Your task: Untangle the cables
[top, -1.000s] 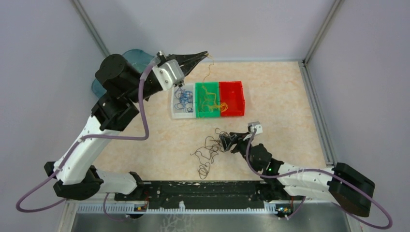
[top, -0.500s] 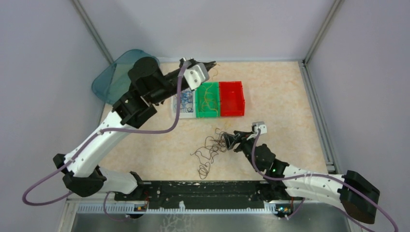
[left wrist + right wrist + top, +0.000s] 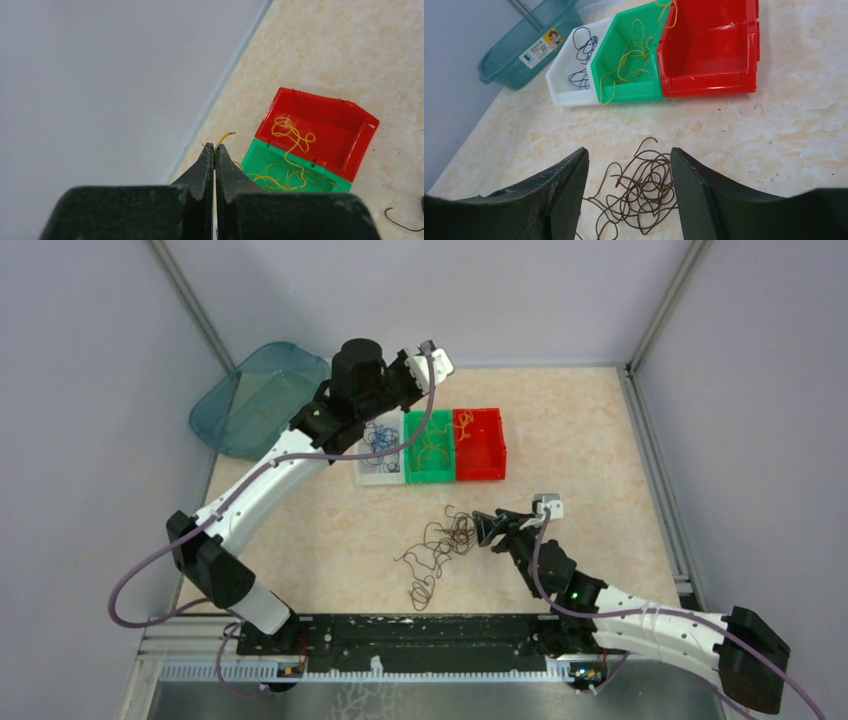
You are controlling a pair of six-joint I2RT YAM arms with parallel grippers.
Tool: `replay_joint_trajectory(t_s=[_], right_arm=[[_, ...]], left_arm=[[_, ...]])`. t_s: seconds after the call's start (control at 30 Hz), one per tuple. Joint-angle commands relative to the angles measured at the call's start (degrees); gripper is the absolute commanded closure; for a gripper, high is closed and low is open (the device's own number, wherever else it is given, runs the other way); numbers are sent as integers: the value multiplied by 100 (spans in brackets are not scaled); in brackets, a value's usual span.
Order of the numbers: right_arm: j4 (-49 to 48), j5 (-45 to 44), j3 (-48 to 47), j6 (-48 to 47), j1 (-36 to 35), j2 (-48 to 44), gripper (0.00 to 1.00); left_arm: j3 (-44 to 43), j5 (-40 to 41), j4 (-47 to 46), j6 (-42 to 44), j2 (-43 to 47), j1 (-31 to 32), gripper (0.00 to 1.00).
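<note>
On the marbled beige table (image 3: 580, 420), a teal basin (image 3: 255, 400) sits at the far left corner, partly off the table's edge. Just right of it three open bins stand touching in a row: a white bin (image 3: 569, 97), a green bin (image 3: 629, 92) and a red bin (image 3: 709, 82).

The left arm reaches out over the far side of this row. Its left hand (image 3: 215, 147) is clenched, fingers pressed flat together, and it grasps a yellow cable (image 3: 226, 134) whose curled end pokes out past the tips. The right arm stretches low across the near half of the table. Its right hand (image 3: 629, 150) is released, fingers spread wide, hovering just before a tangle without gripping it.

That tangle is the dark brown cables (image 3: 646, 187), lying loose on the table in front of the bins, between the right hand's fingers in the wrist view. The blue cables (image 3: 584, 42) lie in the white bin. The yellow cables (image 3: 631, 55) lie in the green bin, with one strand draped over the wall into the red bin.
</note>
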State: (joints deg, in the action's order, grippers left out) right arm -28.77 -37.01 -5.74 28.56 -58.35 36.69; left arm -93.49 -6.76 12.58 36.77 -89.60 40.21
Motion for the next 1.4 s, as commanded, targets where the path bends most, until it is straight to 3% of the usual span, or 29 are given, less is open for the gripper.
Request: replay_joint_trajectory(t_s=[0.0, 0.3, 0.7, 1.03, 1.37], right_arm=[[118, -235, -257, -80, 42, -155, 38], [421, -357, -314, -159, 42, -344, 38], [258, -305, -314, -114, 42, -176, 38], [187, -263, -289, -53, 43, -125, 39], [273, -259, -270, 0, 42, -153, 39]], left_arm=[[-1, -200, -264, -173, -296, -223, 100], [-27, -144, -700, -292, -765, -460, 100], [-1008, -720, -688, -743, -823, -602, 100], [-297, -554, -802, -608, -658, -605, 100], [289, 134, -1275, 2, -779, -618, 100]])
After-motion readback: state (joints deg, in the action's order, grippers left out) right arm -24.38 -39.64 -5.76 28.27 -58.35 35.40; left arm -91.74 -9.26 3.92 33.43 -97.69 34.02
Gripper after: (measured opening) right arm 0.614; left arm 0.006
